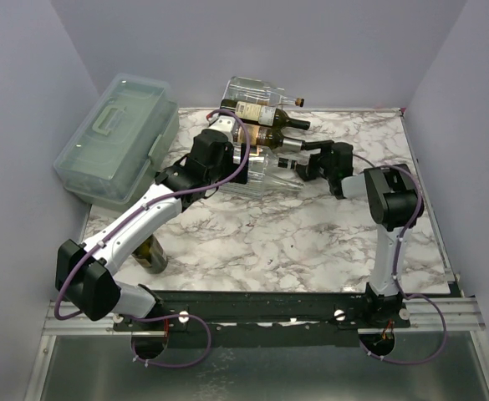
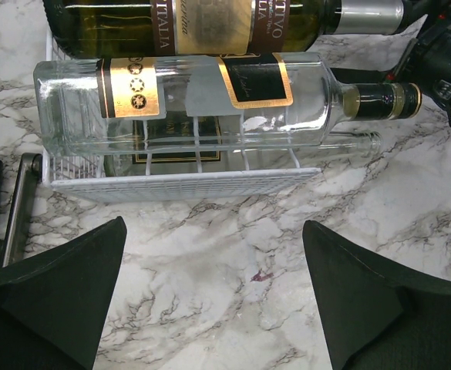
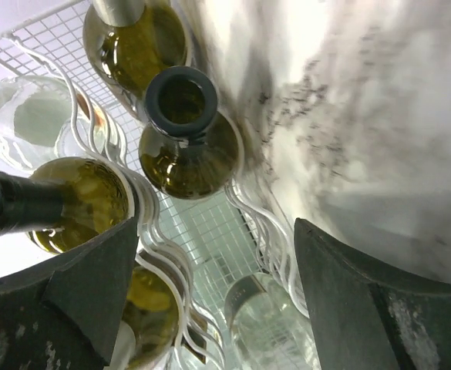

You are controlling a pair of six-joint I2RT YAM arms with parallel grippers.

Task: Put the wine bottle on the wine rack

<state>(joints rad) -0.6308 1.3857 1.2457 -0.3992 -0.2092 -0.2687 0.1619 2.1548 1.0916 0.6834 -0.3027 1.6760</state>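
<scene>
The wine rack [image 1: 259, 177] of white wire [image 2: 179, 185] stands at the back of the marble table. A clear wine bottle [image 2: 202, 104] with gold and black labels lies on an upper tier, black-capped neck [image 2: 379, 100] to the right. Two green bottles [image 1: 265, 113] lie behind it. My right gripper [image 1: 304, 164] is open just off the clear bottle's neck end, and the clear bottle [image 3: 287, 324] shows low between its fingers [image 3: 216, 221]. My left gripper [image 2: 213, 222] is open over bare table in front of the rack, holding nothing.
A pale-green lidded storage box [image 1: 119, 138] stands at the back left. A dark bottle [image 1: 152, 255] stands upright under my left arm [image 1: 135, 221]. Grey walls close in the table on three sides. A small red stain [image 2: 260, 275] marks the marble.
</scene>
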